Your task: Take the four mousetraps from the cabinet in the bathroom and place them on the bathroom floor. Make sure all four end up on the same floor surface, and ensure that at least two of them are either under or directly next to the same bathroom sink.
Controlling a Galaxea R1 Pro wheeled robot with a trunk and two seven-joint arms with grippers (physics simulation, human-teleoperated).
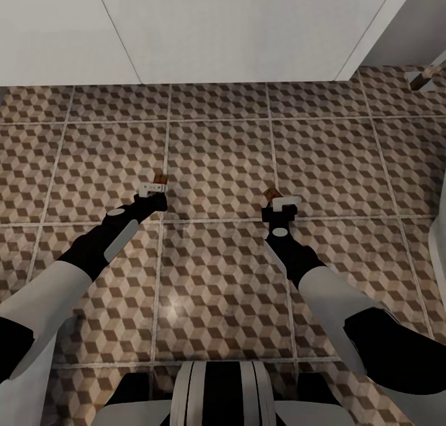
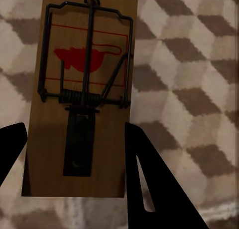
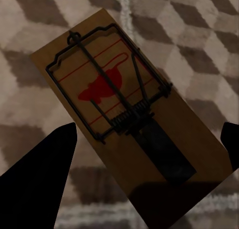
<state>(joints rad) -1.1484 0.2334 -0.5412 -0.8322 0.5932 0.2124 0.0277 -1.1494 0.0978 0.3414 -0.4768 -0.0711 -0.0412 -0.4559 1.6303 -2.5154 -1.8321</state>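
Note:
Both arms reach out over the cube-patterned bathroom floor [image 1: 217, 160]. My left gripper [image 1: 153, 189] is shut on a tan mousetrap [image 1: 160, 179], which pokes out past the fingertips. In the left wrist view this mousetrap [image 2: 82, 89] lies lengthwise between the black fingers [image 2: 149, 184], with its wire spring and red spot facing the camera, and the left gripper [image 2: 74, 124] clamps its long edges. My right gripper [image 1: 282, 204] holds a second mousetrap [image 1: 271, 194]. In the right wrist view that mousetrap [image 3: 124, 114] sits at a slant in the right gripper [image 3: 149, 125], above the tiles.
A white flat-panelled surface [image 1: 204, 30] runs along the far edge of the tiles. A small chrome and brown fitting [image 1: 425, 77] shows at the far right. A white curved edge [image 1: 438, 246] borders the floor on the right. My base [image 1: 217, 395] is at the near edge.

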